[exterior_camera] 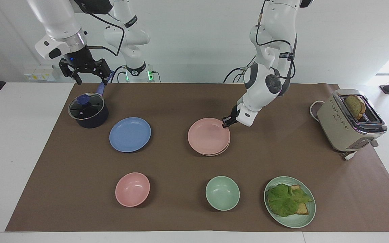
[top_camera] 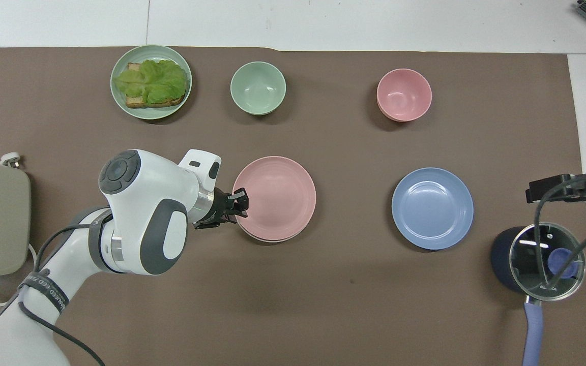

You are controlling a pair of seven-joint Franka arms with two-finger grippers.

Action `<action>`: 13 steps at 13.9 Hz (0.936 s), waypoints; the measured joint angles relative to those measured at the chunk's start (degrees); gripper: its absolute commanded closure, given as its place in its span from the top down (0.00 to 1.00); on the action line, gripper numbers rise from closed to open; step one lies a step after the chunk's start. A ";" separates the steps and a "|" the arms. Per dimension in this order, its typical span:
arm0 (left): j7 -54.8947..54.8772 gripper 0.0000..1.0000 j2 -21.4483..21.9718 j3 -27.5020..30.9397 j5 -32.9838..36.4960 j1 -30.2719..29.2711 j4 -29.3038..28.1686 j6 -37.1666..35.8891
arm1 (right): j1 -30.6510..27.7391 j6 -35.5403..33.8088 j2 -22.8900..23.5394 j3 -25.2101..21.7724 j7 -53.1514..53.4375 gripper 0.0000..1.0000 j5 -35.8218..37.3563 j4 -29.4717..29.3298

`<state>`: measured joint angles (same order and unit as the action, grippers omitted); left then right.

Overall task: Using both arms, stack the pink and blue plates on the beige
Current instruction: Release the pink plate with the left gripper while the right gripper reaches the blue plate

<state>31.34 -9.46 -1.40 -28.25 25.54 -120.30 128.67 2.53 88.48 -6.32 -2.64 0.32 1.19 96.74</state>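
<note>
Where it rests, pink plate looks matte.

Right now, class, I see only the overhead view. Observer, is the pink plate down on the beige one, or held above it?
Observer: Down. In the facing view, the pink plate lies flat on the beige plate, whose rim shows just beneath it.
Operator: Where is the right gripper?
Observer: The right gripper hangs in the air over the pot, jaws open.
Operator: Anything in the toaster?
Observer: A slice of bread stands in the toaster.
</note>
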 measured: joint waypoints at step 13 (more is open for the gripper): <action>-9.13 1.00 0.35 1.57 18.54 -12.03 14.02 -13.85 | -0.67 6.66 0.07 -0.02 -0.49 1.00 -0.02 4.82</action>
<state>22.21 -9.11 0.17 -9.70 13.51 -106.28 114.82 1.86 95.14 -6.25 -2.65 -0.17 1.17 101.56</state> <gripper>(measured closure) 0.000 0.000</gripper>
